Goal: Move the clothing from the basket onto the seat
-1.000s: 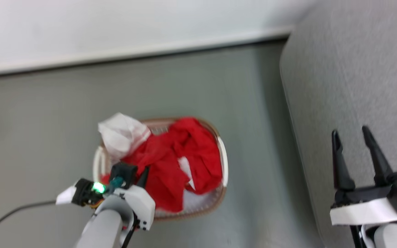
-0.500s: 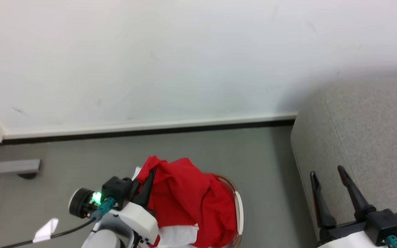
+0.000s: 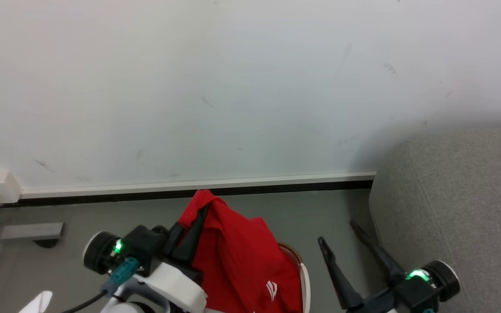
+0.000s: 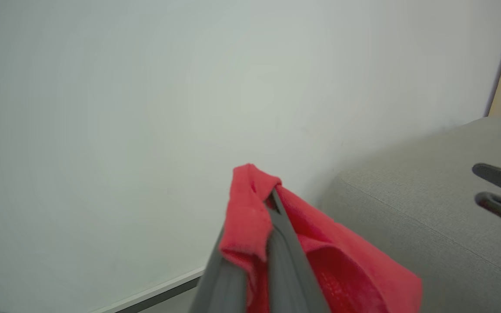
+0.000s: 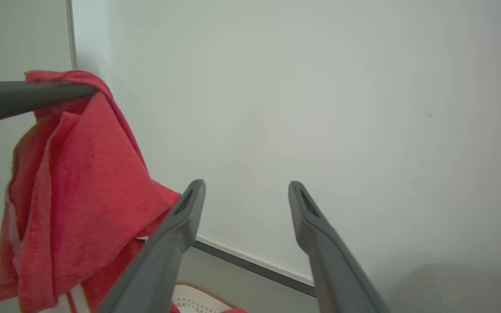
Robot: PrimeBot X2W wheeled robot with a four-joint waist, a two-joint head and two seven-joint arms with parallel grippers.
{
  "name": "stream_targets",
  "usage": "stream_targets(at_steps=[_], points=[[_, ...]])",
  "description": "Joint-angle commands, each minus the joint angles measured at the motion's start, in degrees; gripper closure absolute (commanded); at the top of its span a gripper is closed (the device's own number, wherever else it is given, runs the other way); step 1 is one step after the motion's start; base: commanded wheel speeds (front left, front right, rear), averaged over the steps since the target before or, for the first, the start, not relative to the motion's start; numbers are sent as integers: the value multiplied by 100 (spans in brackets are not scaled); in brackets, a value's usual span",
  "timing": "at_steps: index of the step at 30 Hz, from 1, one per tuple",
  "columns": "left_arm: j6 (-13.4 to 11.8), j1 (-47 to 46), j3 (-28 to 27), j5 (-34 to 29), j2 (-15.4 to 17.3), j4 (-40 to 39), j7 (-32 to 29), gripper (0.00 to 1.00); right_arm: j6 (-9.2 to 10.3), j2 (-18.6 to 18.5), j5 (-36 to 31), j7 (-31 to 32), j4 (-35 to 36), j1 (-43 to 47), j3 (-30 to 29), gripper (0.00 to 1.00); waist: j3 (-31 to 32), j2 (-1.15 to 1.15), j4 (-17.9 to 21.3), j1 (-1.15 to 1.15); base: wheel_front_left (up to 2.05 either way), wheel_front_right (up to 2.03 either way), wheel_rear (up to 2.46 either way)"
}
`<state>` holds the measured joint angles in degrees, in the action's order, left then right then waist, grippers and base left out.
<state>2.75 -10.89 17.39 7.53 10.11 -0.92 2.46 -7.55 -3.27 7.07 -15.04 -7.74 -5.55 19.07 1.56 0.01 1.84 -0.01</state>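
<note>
Red clothing (image 3: pixel 242 265), a second ago heaped in the basket (image 3: pixel 304 278), now hangs above it clamped in the left gripper (image 3: pixel 202 211), ready to swing to the seat (image 3: pixel 463 208), while the right gripper (image 3: pixel 336 231) gapes empty.

A: What is carrying everything here?
B: A grey floor (image 3: pixel 276 213) is running up to a white skirting board (image 3: pixel 189 187) along its far edge.
A: And what is sitting on it?
B: The basket (image 3: pixel 305 282) is standing toward the near edge, with only a piece of its brown-and-white rim showing. The grey seat (image 3: pixel 459 208) is occupying the right edge, reaching back to the far edge. A flat grey bar (image 3: pixel 31 230) is lying at the left, close to the far edge.
</note>
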Motion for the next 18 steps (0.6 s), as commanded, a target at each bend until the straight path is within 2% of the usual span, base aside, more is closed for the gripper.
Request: stream_targets(at_steps=[1, 9, 18], points=[[15, 87, 32, 37, 39, -179, -61, 100, 12, -101, 53, -22, 8, -203, 308, 0, 15, -1, 7, 1, 0, 0, 0], [117, 92, 332, 131, -83, -517, -241, 100, 12, -295, 309, -21, -114, -990, 1748, 0, 51, -1, -3, 1, 0, 0, 0], [317, -51, 958, 314, -253, -642, -329, 100, 13, -327, 534, -11, -857, -1630, 2401, 0, 94, -1, -97, 1, 0, 0, 0]])
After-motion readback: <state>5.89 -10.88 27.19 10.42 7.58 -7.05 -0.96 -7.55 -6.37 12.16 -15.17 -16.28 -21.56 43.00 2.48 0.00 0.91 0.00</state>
